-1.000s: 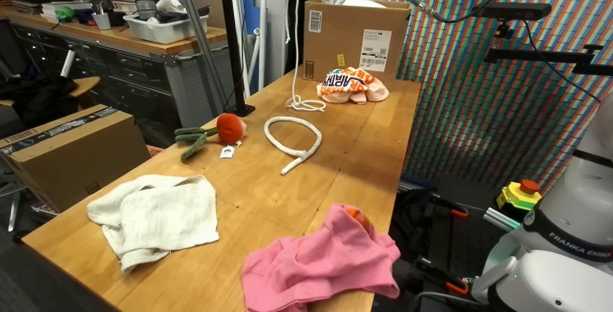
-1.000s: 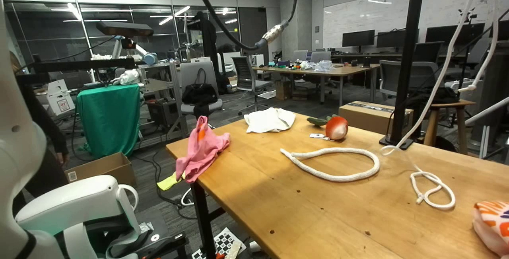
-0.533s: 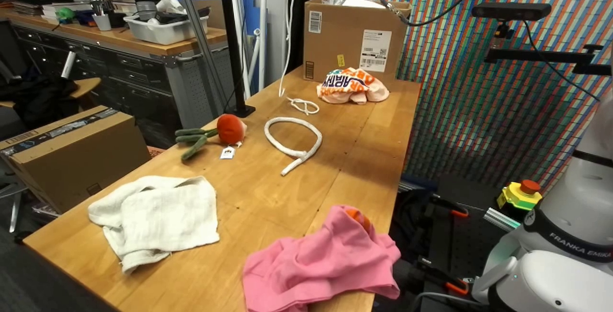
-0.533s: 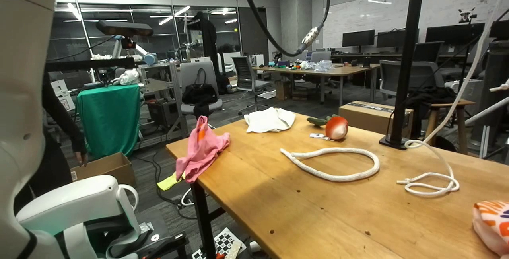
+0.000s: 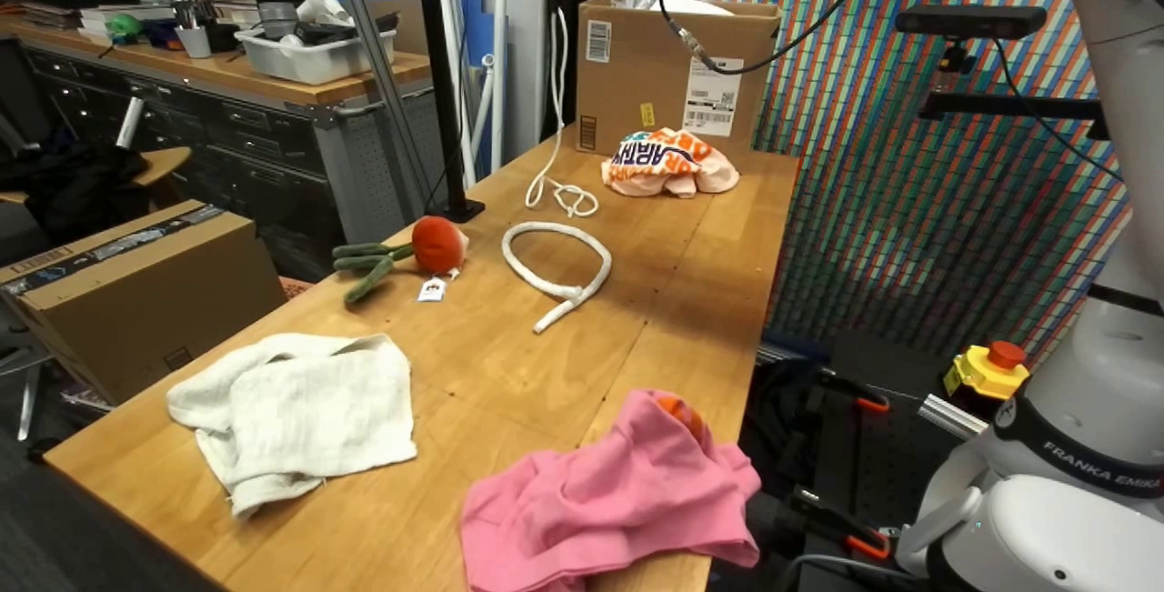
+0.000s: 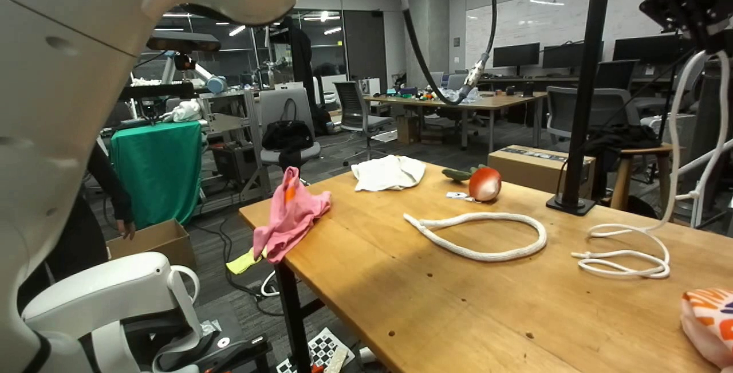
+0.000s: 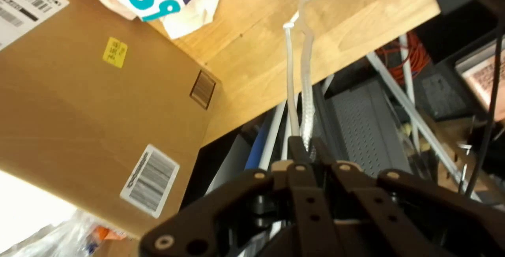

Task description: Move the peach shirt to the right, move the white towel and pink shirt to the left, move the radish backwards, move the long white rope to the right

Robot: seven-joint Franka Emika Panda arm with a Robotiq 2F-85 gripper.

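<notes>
You have the lettered peach shirt point(image 5: 671, 165) beside the brown cardboard box point(image 5: 655, 65) at one end of the wooden desk point(image 5: 509, 383), the white cloth towel point(image 5: 318, 410) and pink fabric shirt point(image 5: 609, 501) near the opposite end's corners, and the red plush radish point(image 5: 438, 245) near the edge away from the white robot arm point(image 5: 1100, 365): seemingly placed as asked. That likely leaves the long thin white rope point(image 7: 307, 99), presumably held high so its lower loops, resting near that edge, can follow. Your black pincer point(image 7: 309, 149) is nearly together, clamped on the rope, two strands dangling.

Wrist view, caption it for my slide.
End effector pinching a white rope, with a cardboard box and printed peach shirt on the wooden table.
</notes>
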